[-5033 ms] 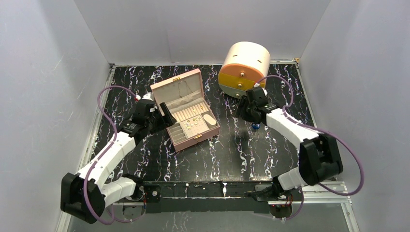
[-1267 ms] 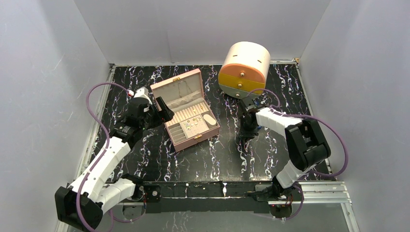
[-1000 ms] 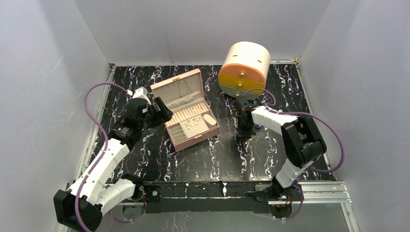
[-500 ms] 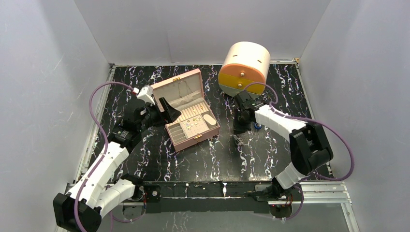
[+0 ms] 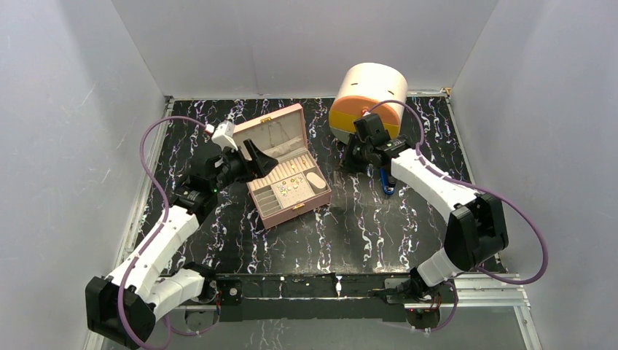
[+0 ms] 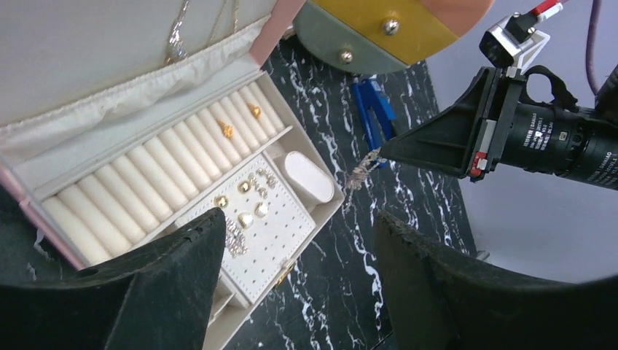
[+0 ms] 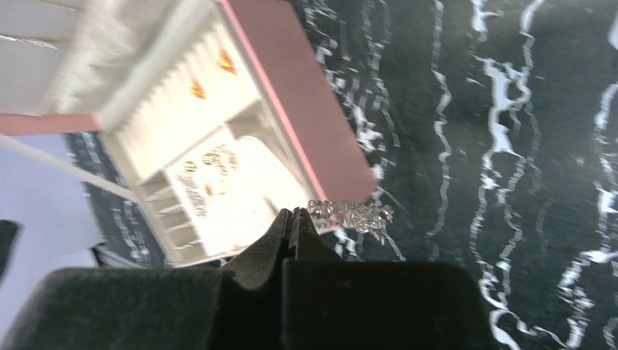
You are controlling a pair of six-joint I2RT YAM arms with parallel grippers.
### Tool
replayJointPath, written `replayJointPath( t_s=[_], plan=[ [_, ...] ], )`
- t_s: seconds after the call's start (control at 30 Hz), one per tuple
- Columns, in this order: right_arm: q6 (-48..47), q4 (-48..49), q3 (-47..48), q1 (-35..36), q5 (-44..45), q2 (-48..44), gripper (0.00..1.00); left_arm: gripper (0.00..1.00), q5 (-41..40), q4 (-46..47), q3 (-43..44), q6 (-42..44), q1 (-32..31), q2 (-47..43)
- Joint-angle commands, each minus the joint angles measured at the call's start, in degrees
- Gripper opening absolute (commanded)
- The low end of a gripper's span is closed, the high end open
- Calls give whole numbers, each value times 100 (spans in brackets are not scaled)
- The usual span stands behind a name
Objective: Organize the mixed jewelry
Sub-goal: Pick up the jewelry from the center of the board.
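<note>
The mixed jewelry shows as small gold and silvery pieces [image 6: 246, 206] on the white perforated pad of the open pink box [image 5: 318, 197]. Two more gold pieces [image 6: 227, 130] sit among the ring rolls. My right gripper [image 7: 294, 214] is shut on a glittering silver piece [image 7: 351, 213], which hangs from its tip above the dark table just right of the box; the same piece [image 6: 358, 175] dangles in the left wrist view. My left gripper [image 6: 299, 219] stands open above the box's left side [image 5: 248, 162], holding nothing.
A round cream, orange and yellow drawer unit [image 5: 368, 102] stands behind my right gripper [image 5: 348, 160]. A blue elongated object [image 5: 386, 182] lies on the black marbled table [image 5: 364, 226] under the right forearm. Grey walls close in on three sides.
My right gripper has risen from the table beside the blue object and moved back and left, carrying the silver piece. My left gripper has swung right, over the box's left edge.
</note>
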Motion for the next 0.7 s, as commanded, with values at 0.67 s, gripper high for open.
replayJointPath(
  t_s=[0.67],
  plan=[
    [2747, 1008, 2006, 16, -1337, 513, 0, 40, 1024, 2877, 795, 2065, -396, 1298]
  ],
)
